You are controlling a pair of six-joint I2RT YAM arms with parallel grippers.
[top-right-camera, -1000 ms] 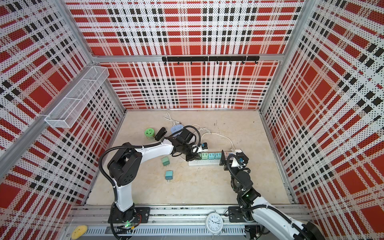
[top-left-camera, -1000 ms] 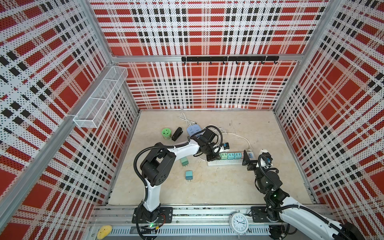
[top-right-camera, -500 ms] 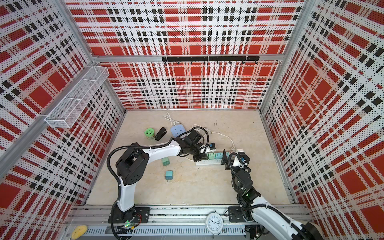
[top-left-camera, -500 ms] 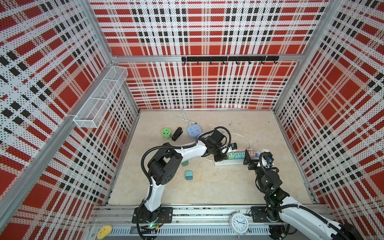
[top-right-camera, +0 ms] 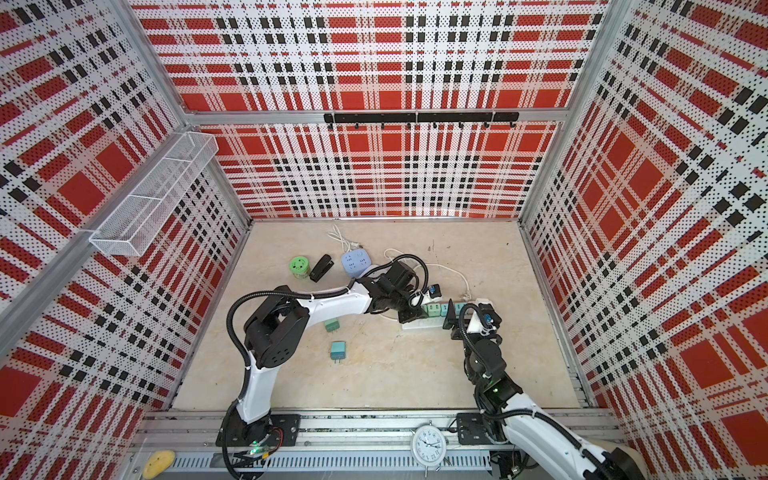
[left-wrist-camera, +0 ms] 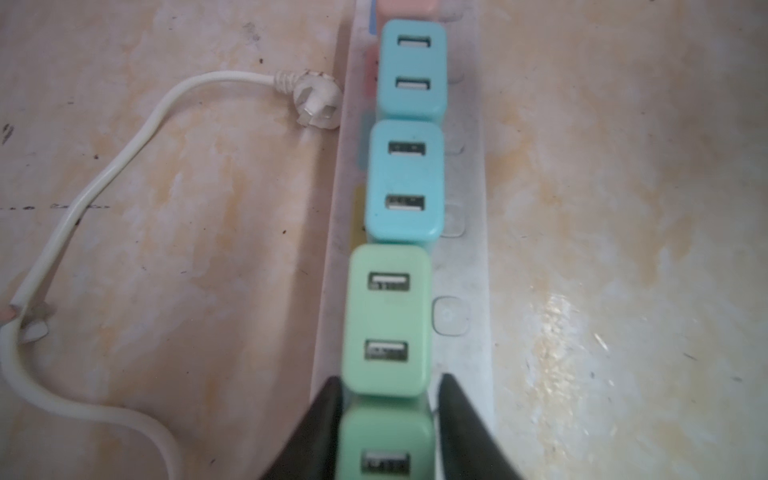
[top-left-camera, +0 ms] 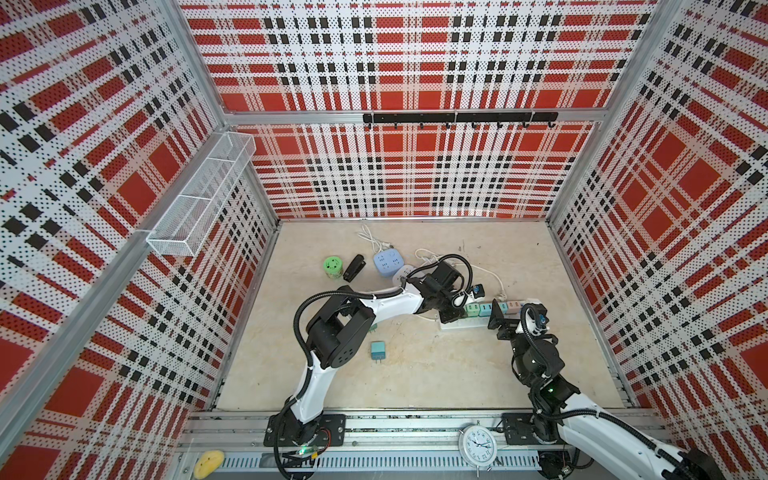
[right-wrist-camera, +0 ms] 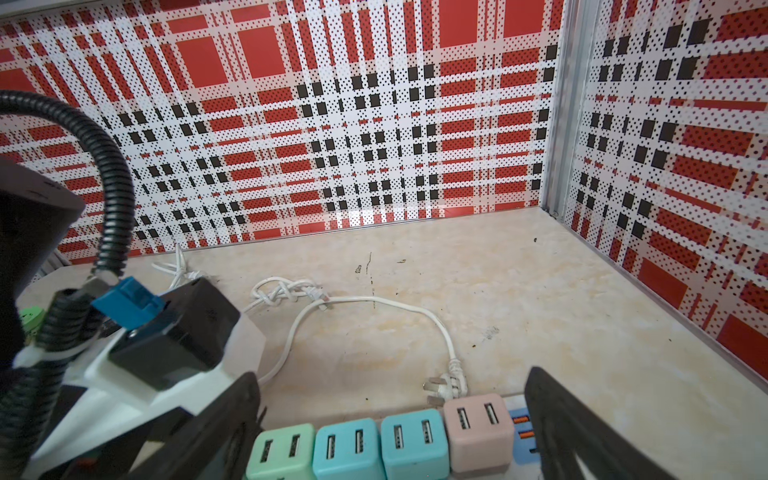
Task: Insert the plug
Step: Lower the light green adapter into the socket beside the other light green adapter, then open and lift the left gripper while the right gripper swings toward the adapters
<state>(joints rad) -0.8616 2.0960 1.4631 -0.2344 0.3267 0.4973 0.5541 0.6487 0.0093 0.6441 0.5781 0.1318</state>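
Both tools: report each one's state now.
Left tool: open, astride the end green charger.
Right tool: open, holding nothing.

In the left wrist view, the lower edge is cutting off the nearest green plug (left-wrist-camera: 384, 444), which is blurring, and the fingers (left-wrist-camera: 316, 432) of the left gripper (left-wrist-camera: 390, 377); the upper edge is cropping the pink plug (left-wrist-camera: 405, 6). Plugs are hiding most of the strip (left-wrist-camera: 469, 266). In the right wrist view, the edge is clipping the fingers (right-wrist-camera: 582, 436) of the right gripper (right-wrist-camera: 390, 374). In a top view, the left arm (top-left-camera: 386, 305) is covering part of a loose plug (top-left-camera: 372, 328).
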